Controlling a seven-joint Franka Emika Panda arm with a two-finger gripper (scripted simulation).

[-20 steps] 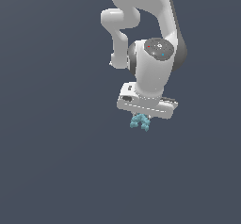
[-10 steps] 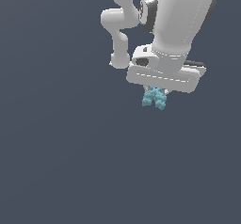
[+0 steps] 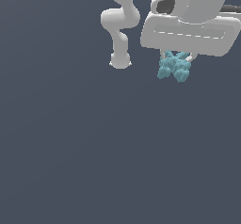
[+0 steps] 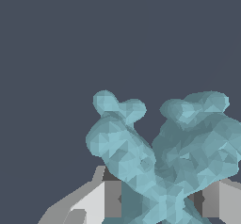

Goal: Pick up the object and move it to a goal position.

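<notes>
The object (image 3: 174, 68) is a small light-teal, knobbly X-shaped piece hanging just under the white gripper (image 3: 175, 58) near the top right of the exterior view. The gripper is shut on it, and the broad white hand hides most of the fingers there. In the wrist view the object (image 4: 164, 157) fills the lower middle, pinched between a grey-white finger (image 4: 101, 199) on one side and another finger (image 4: 219, 199) on the other. It is lifted off the dark floor.
The arm's white base (image 3: 120, 60) and lower links (image 3: 121, 16) stand at the upper middle of the exterior view, to the left of the gripper. A plain dark grey-blue floor (image 3: 94, 162) lies all around.
The gripper, holding the object, has risen and moved toward the exterior view's right and closer to the camera, so it looks much larger now.
</notes>
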